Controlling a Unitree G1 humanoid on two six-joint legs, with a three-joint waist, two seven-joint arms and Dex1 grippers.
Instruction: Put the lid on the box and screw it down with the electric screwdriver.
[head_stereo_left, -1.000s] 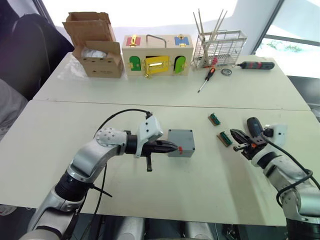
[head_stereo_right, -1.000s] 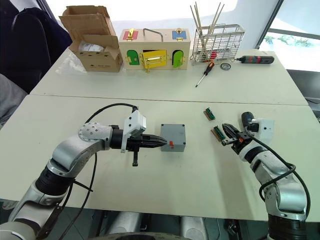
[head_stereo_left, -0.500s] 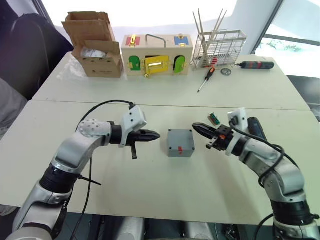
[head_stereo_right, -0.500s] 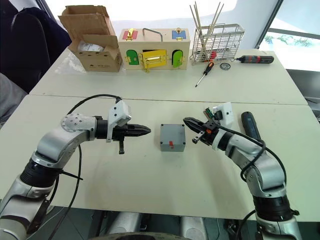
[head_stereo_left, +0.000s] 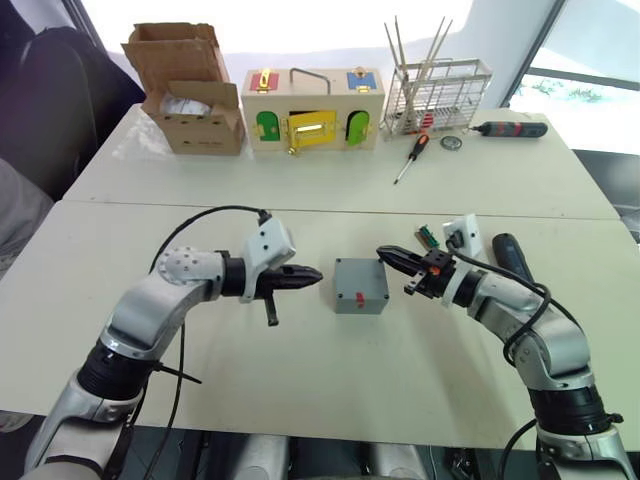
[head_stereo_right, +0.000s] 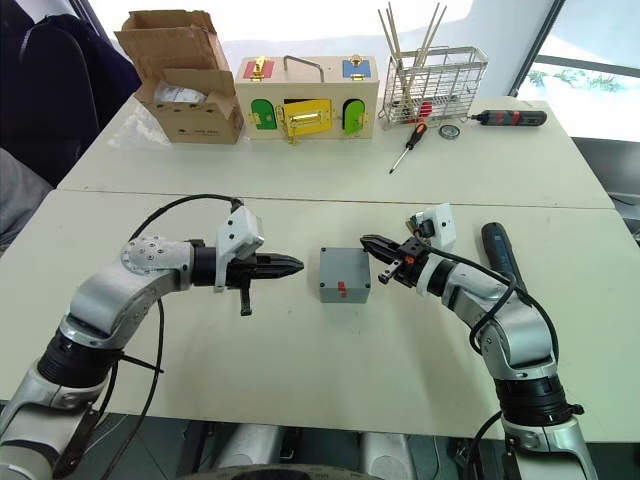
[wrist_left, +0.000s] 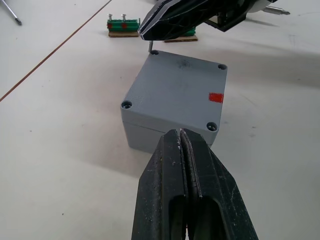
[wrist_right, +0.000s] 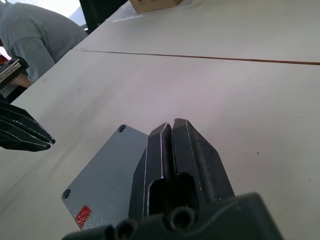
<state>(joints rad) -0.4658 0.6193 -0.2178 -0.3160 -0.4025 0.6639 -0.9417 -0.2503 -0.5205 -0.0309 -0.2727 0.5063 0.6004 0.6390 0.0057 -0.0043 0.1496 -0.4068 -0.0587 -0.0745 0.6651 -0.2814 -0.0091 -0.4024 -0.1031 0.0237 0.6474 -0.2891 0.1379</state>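
Box (head_stereo_left: 360, 285) sits on the white surface (head_stereo_left: 300, 380) between the two arms, lid (wrist_left: 177, 90) already seated on top, red mark toward the robot. Left pincer (head_stereo_left: 312, 279) closed and empty, tip just beside the box's left side; right pincer (head_stereo_left: 392, 257) closed, holding a small screw over the lid's far right corner hole. Electric screwdriver (head_stereo_left: 512, 253) lies on the surface to the right, behind the right arm.

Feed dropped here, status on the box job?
Left gripper shut, empty, and right gripper shut on a small screw, flanking the box. Lid sits on it. Electric screwdriver lies untouched behind the right arm.
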